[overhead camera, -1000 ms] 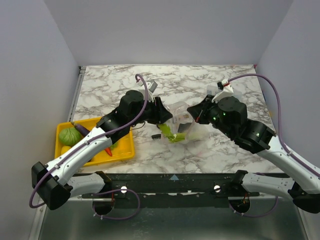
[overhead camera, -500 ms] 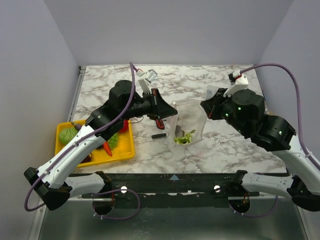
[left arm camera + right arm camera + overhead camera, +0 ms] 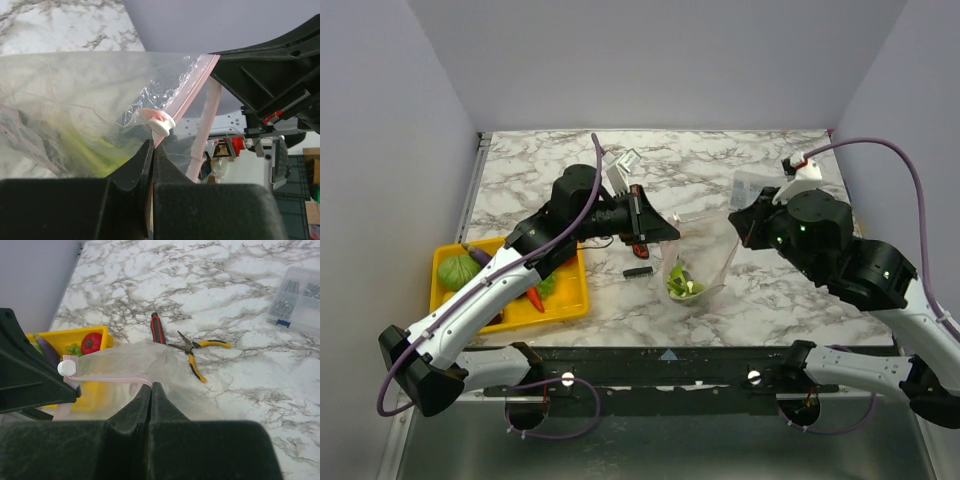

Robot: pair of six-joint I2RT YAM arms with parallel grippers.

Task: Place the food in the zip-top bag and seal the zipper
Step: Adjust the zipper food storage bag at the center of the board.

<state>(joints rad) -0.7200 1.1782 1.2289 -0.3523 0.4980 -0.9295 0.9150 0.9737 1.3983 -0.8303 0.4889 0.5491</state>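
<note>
The clear zip-top bag (image 3: 705,262) hangs above the marble table, stretched between both grippers. My left gripper (image 3: 669,228) is shut on the pinkish zipper (image 3: 188,93) just below its white slider (image 3: 161,123). My right gripper (image 3: 739,217) is shut on the other end of the zipper (image 3: 111,378). Green food (image 3: 682,285) lies in the bottom of the bag and shows as a yellow-green blur (image 3: 85,150) in the left wrist view. More food stays in the yellow tray (image 3: 565,301): a red tomato (image 3: 91,342), green grapes (image 3: 75,348), a round green fruit (image 3: 458,272).
Yellow-handled pliers (image 3: 197,353) and a red utility knife (image 3: 157,328) lie on the marble behind the bag. A small black object (image 3: 638,271) sits beside the bag's bottom. A clear plastic box (image 3: 299,300) stands at the back right. Grey walls close in the table.
My left gripper closed on the zipper strip. Both grippers rose and drew apart, lifting the bag off the table so it hangs with the green food at its bottom.
</note>
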